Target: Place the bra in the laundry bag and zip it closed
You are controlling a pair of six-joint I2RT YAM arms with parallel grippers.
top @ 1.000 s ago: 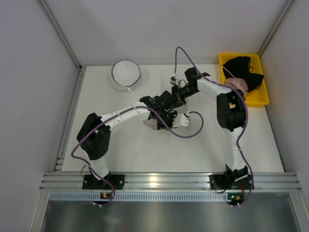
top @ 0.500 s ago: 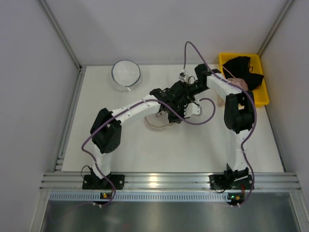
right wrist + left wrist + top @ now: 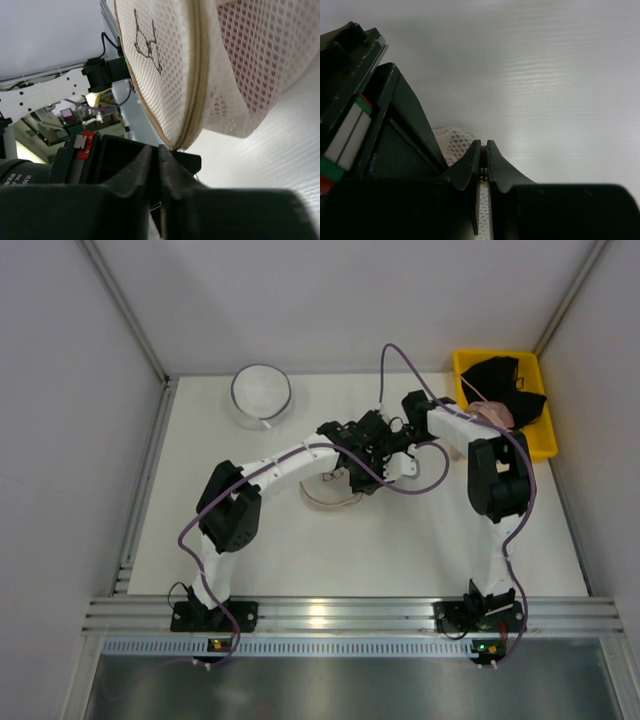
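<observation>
Left arm point(image 3: 270, 468): extended from its base diagonally toward the middle of the table point(image 3: 420, 540), with the wrist bent over the work. Right arm point(image 3: 495, 480): upper link upright, forearm folded back to the left, so that the two wrists meet near the table's centre.

Left gripper point(image 3: 484, 150): jaws drawn nearly together, with only a narrow slit between them. A thin pale strip of the laundry bag point(image 3: 170, 60) sits in that slit, and white mesh shows just behind the left finger. Finding: clamped on the bag's edge.

Right gripper point(image 3: 158, 150): jaws drawn together, their tips directly under the lowest point of the bag's rim and touching it or very nearly so. Whether they pinch the zip pull cannot be determined.

Position of the bag: at the table's centre, beneath the two wrists and partly hidden by the left arm in the overhead view. In the right wrist view it stands tilted on edge just above the jaws.

Condition of the bag: round, flattish white mesh with a tan zip point(image 3: 192, 90) running along the rim. A small dark line drawing point(image 3: 147, 42) is on its face. The bra point(image 3: 247, 40) is seen only as dark red through the mesh holes of the far panel. Its shape cannot be made out.
</observation>
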